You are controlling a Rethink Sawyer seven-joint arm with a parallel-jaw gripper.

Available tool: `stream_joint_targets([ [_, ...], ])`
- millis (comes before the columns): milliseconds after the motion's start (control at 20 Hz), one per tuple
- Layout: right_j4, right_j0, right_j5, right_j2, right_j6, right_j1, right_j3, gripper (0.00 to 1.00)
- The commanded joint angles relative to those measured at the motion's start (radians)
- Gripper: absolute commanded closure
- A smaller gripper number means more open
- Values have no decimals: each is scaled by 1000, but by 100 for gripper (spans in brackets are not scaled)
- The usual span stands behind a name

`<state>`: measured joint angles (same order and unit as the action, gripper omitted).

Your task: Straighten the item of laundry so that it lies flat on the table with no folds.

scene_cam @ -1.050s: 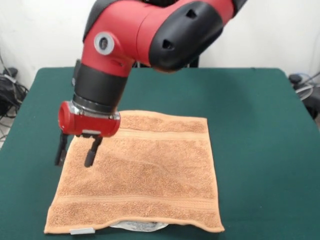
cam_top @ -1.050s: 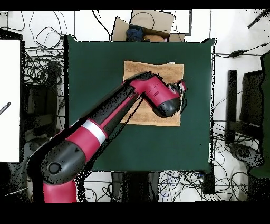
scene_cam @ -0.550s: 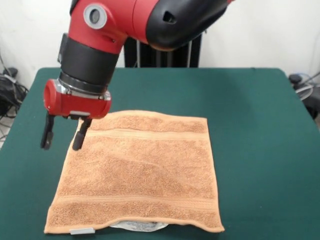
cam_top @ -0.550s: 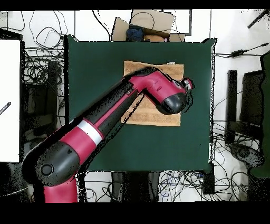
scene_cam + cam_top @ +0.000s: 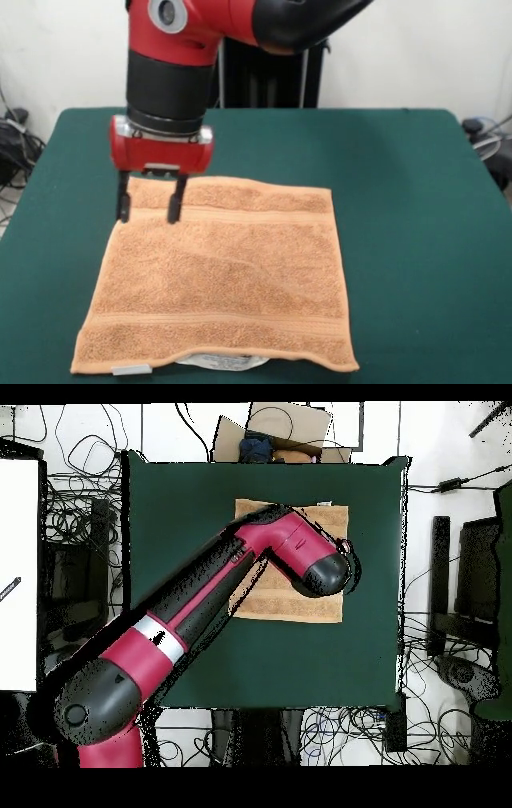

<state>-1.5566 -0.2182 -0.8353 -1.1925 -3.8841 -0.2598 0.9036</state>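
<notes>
The gripper [image 5: 149,210] is sliding back over the towel [image 5: 220,276] from the side, so the towel's far corner is now under its open fingers [image 5: 173,208], not beside them.

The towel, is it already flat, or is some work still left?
Mostly done: the towel lies spread on the table with no fold across its middle. In hand: nothing; the open pincer hangs empty above its far corner. Left: the near edge bows up over something white, so it is not quite flat.
</notes>
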Motion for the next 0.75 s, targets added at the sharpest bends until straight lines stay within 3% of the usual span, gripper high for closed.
stream_joint_targets([
  [50,58,-30,-129,103,-429,18,-28,0],
  [400,39,-35,-92,86,-467,-1,-14,0],
  [750,-6,-30,-133,43,-559,-34,-37,0],
])
